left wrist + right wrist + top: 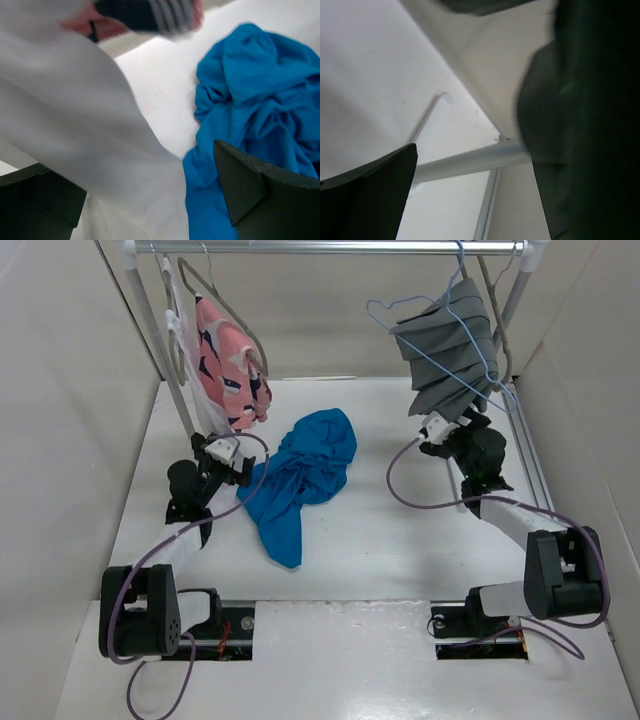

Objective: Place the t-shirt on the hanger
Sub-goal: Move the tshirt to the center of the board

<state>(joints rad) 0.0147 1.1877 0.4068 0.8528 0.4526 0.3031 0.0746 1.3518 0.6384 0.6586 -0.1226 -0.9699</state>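
Blue t-shirt [305,475] is lying bunched mid-table, long axis running far-right to near-left, just right of left gripper [240,462], the nearer one. Both are standing spread, empty; right gripper [440,428] is sitting below hanger [371,310].

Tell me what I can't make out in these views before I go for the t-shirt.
t-shirt: crumpled; collar and sleeves lost in its folds, top view; cut by the right edge, left wrist view.
hanger: lower wire hard to trace against the grey cloth, top view.
right hand: fingertips hidden by that cloth, top view; its wrist view is blurred.
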